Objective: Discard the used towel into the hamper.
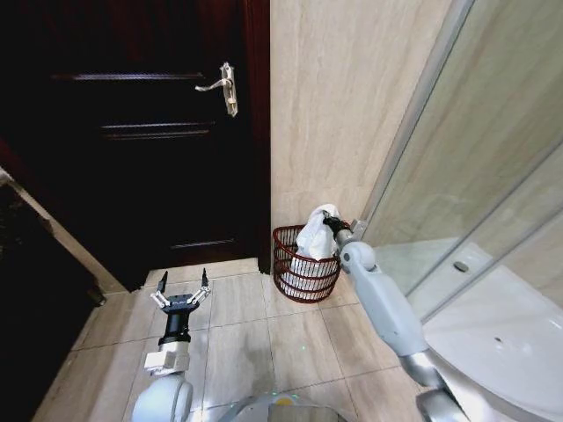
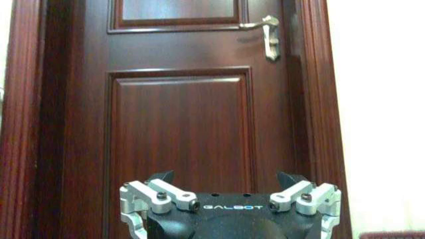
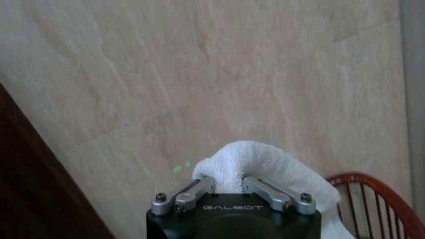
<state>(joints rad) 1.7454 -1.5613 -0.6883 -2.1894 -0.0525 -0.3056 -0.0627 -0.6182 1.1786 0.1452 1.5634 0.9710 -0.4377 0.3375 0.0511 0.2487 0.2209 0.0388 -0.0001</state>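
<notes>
The hamper (image 1: 303,280), a round dark red wire basket, stands on the floor against the beige wall beside the door. My right gripper (image 1: 328,220) hangs just above its far rim, shut on a white towel (image 1: 315,236) whose lower end drapes down into the basket. In the right wrist view the towel (image 3: 265,158) bulges out between the closed fingers, with the hamper rim (image 3: 371,180) beside it. My left gripper (image 1: 181,289) hovers open over the floor tiles to the left, facing the door, and shows as the left gripper (image 2: 229,186) in its own wrist view.
A dark wooden door (image 1: 149,132) with a metal handle (image 1: 225,86) is shut behind the left arm. A glass shower partition (image 1: 475,176) rises at the right. A white fixture (image 1: 506,325) fills the lower right. Tiled floor (image 1: 264,334) lies open between both arms.
</notes>
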